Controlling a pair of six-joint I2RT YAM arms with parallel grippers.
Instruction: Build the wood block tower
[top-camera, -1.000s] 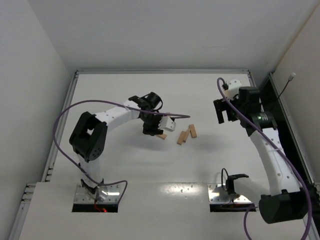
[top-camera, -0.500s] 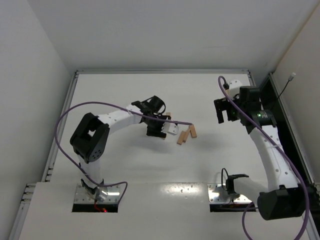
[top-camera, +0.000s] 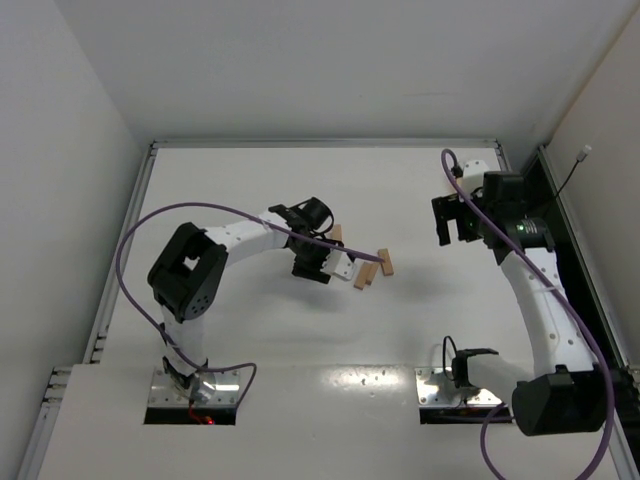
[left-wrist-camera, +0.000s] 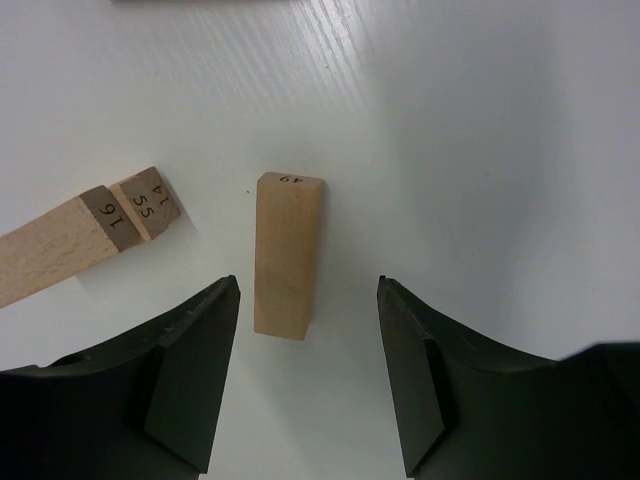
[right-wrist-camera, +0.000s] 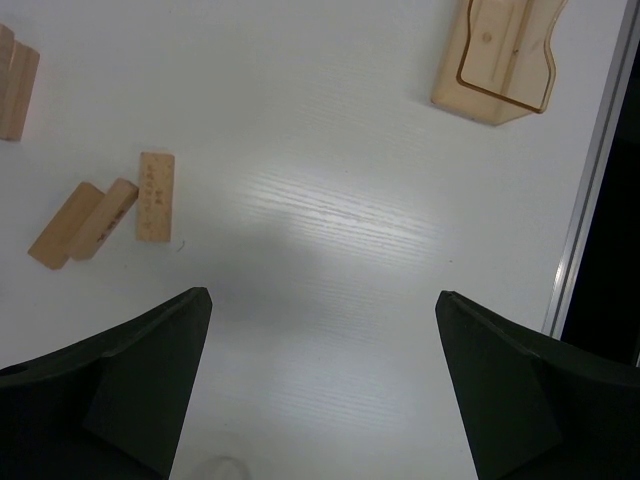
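One wood block (left-wrist-camera: 288, 255) lies flat on the white table (left-wrist-camera: 480, 150) between the half-open fingers of the left gripper (left-wrist-camera: 308, 290), touching neither. Two numbered blocks (left-wrist-camera: 95, 235) lie side by side just left of it. The right gripper (right-wrist-camera: 322, 297), open wider and holding nothing, hovers with three loose blocks (right-wrist-camera: 100, 215) ahead-left, all flat and unstacked, and a tan tray (right-wrist-camera: 500, 60) ahead-right.

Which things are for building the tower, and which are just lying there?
For the tower:
- the block at the open left gripper
- the two touching blocks
- the single block beside them

Just lying there:
- the tan tray, away from the blocks
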